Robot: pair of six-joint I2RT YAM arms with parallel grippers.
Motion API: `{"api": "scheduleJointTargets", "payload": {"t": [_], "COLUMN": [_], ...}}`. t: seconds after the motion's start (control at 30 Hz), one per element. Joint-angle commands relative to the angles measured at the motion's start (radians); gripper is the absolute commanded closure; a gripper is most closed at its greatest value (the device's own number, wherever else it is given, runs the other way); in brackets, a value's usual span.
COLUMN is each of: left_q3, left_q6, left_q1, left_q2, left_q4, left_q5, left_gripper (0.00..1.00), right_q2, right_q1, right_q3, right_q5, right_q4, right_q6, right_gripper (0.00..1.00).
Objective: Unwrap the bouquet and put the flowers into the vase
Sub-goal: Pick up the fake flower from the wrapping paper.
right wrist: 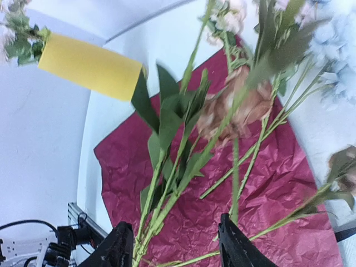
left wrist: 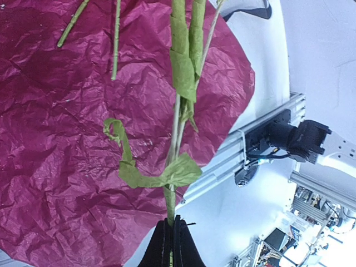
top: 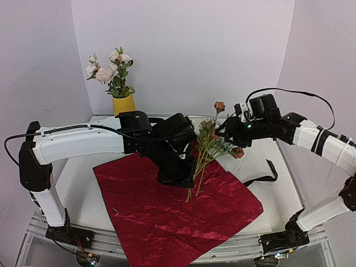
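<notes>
A robotics lab is indicated. A white worktop [top: 78, 189] is enclosed by plain pale backdrop panels [top: 183, 50] and edged at 6 o'clock by an aluminium rail [top: 245, 246]. A cabled left arm [top: 78, 142] and right arm [top: 328, 144] are bolted there. At 5 o'clock in the left wrist view, cluttered equipment [left wrist: 317, 222] is seen beyond the rail.

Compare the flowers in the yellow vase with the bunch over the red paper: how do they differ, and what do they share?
The vase flowers stand upright in the vase at the back; the bunch leans over the paper, a stem pinched in the left gripper. The vase flowers are pale pink and white; the bunch adds rust and pale blue blooms. The bunch's long stems show; the vase hides the others'. Both have green leaves.
</notes>
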Motion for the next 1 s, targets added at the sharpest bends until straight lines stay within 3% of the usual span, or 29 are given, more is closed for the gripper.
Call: {"api": "scheduleJointTargets", "payload": {"t": [0.0,0.43,0.8,0.97], "left_q3": [0.050,0.101,0.140,0.125], "left_q6": [-0.016,-0.005,-0.035,-0.014], "left_q1": [0.026,0.142,0.171,0.171], "left_q2": [-0.089,-0.183,-0.214,-0.255], "left_q4": [-0.001,0.061,0.149,0.153], "left_q5": [0.026,0.105,0.116,0.015], "left_gripper": [1.00,1.00,1.00,1.00], "right_q2": [-0.087,-0.228,-0.248,-0.248], "right_q1": [-0.005,-0.016,-0.016,-0.016], "right_q3": [0.036,0.021,-0.012,-0.042], "right_q5": [0.111,0.268,0.207,0.187], "right_q4": [-0.011,0.014,0.057,0.064], "right_q6": [-0.043,-0.068,-0.149,-0.136], "right_gripper": [0.37,0.32,0.28,0.28]}}
